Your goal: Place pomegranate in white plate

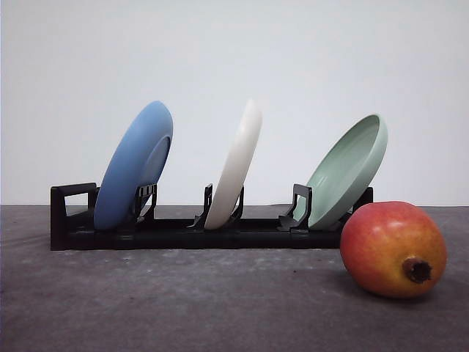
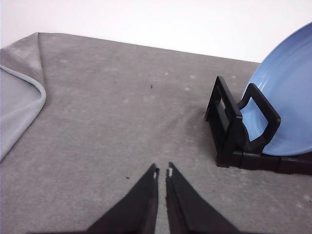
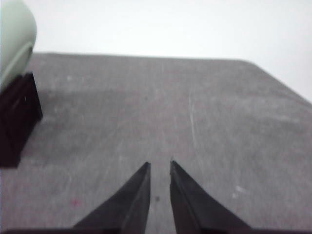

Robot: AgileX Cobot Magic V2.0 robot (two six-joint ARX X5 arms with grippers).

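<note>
Open room: I see bare grey surface [image 1: 183, 301] in front of the black rack [image 1: 183, 233].
Obstacles: blue plate [image 1: 134, 165], white plate [image 1: 236, 165] and green plate [image 1: 348, 170] stand tilted in the rack, gaps between them.
Right side: the pomegranate [image 1: 393, 248] sits just in front of the rack's end.

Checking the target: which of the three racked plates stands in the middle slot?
The white plate, between the blue plate and the pale green plate.
</note>
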